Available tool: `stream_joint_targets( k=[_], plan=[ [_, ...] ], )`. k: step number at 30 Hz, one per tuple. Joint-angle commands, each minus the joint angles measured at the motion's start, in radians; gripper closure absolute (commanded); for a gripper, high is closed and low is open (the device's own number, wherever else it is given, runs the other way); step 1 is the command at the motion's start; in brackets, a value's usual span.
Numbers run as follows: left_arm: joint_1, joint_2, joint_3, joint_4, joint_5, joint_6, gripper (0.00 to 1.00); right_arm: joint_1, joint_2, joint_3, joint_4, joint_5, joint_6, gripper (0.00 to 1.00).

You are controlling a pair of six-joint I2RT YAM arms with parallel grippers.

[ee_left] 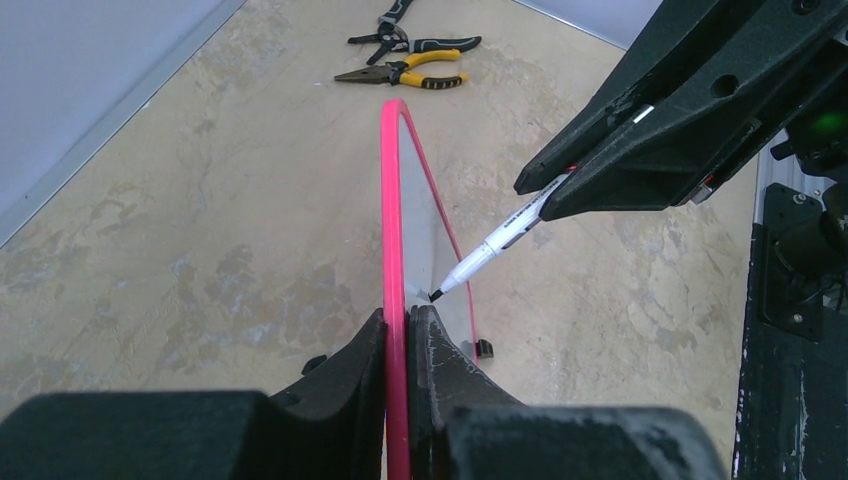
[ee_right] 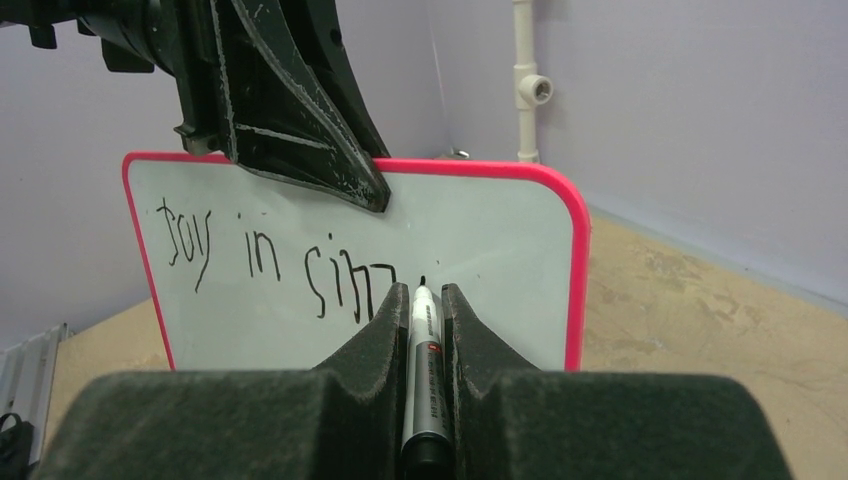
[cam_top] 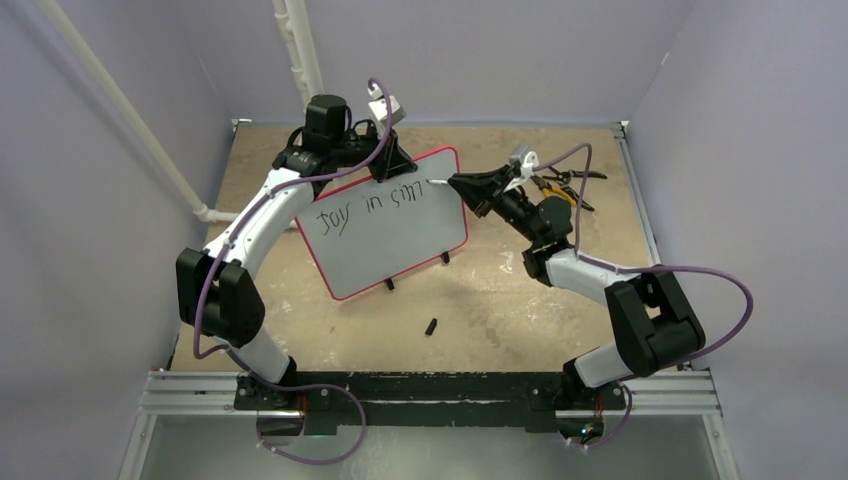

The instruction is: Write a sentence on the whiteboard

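so the right pincer point(ee_right: 421, 300) is clamped on the marker point(ee_right: 424, 345), aimed nose-first at the whiteboard point(ee_right: 500, 240), tip just past the end of the sentence point(ee_right: 262, 262), while the left pincer point(ee_left: 400, 320) pinches its top rim.

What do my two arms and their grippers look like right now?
The left arm and right arm have white curved shells, chunky black joint blocks and a purple cable each. The left gripper and right gripper are matte black, with wedge-shaped fingers scuffed pale inside.

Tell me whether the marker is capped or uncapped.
Uncapped: the marker shows its bare black tip, pointing at the whiteboard.
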Motion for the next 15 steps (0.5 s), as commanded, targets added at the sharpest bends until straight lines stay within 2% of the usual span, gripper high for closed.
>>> stream_joint_targets(
  k=[1, 15],
  plan=[
    [0.014, -0.008, -0.036, -0.088, 0.042, 0.011, 1.0, 0.0, -0.009, 0.003, -0.041, 0.026, -0.01, 1.0],
    [0.019, -0.014, -0.039, -0.077, 0.042, 0.005, 1.0, 0.019, -0.015, -0.057, -0.093, 0.041, -0.006, 1.0]
  ],
)
